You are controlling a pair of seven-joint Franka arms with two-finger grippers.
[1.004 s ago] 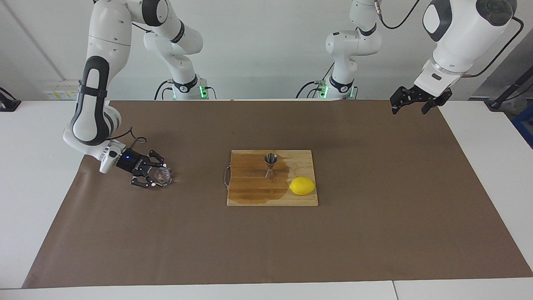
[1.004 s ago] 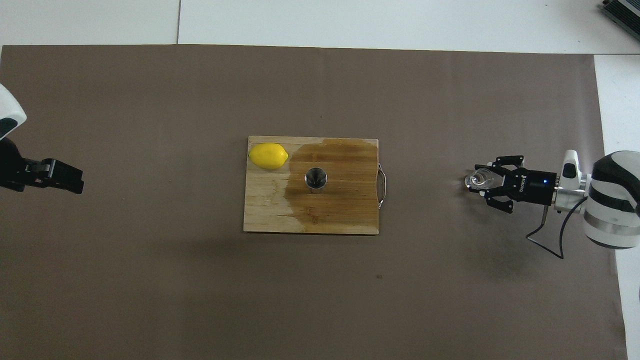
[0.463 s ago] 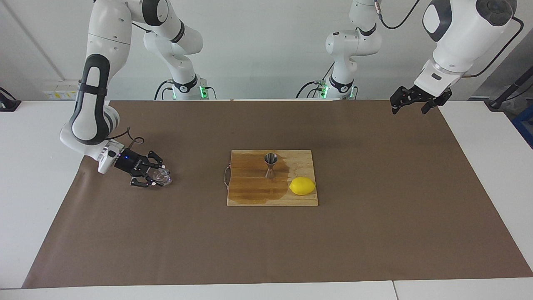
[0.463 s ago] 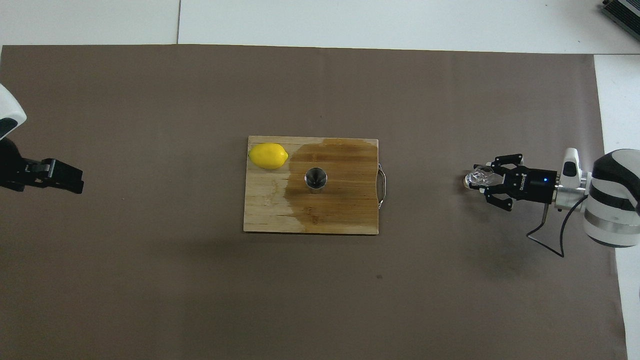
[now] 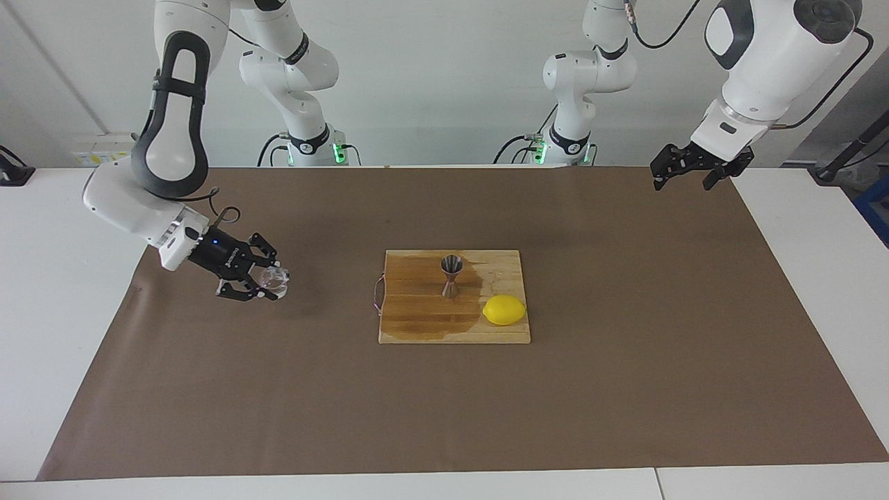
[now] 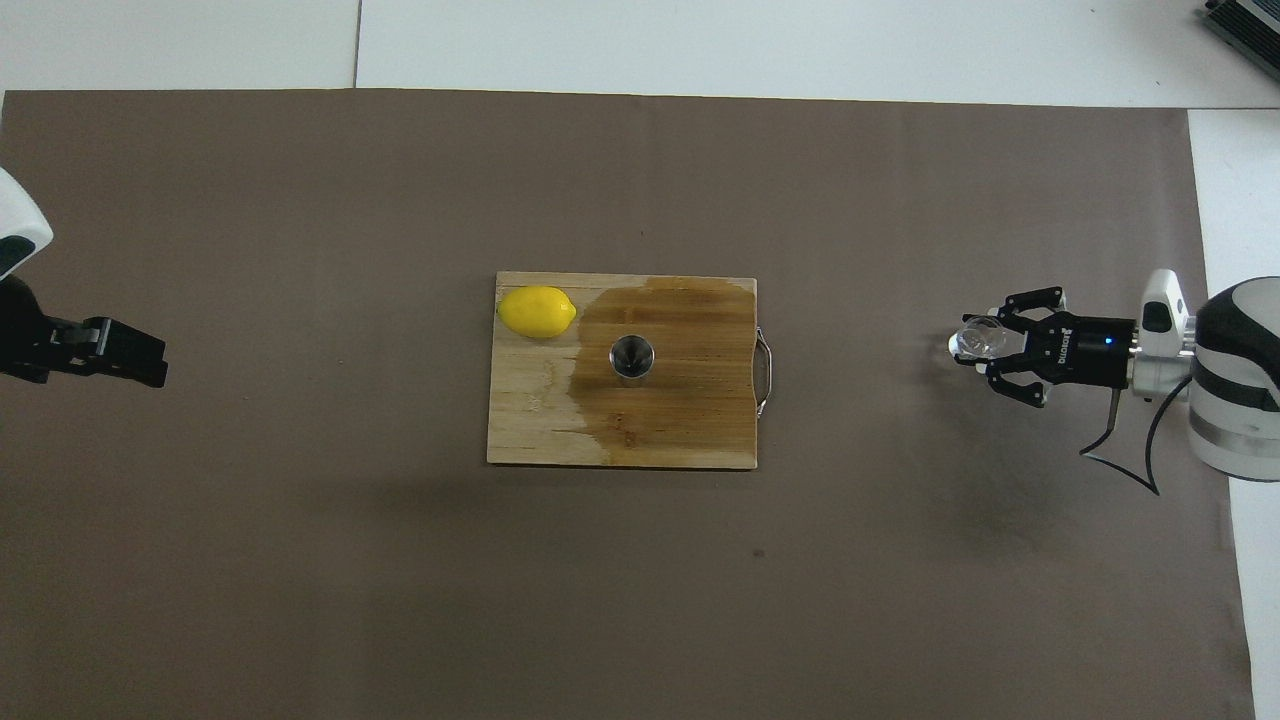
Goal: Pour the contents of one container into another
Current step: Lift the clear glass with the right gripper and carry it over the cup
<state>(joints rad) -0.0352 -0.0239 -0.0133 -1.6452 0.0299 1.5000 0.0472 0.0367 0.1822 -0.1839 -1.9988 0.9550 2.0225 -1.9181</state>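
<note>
Cup is pinched in right gripper, off the tabletop; left gripper is spread, idle. Pour into jigger not yet done.

the right gripper has closed on the glass cup and lifted it off the brown mat, out toward the right arm's end from the cutting board. the right arm's forearm has swung up more upright since a second ago.
</note>
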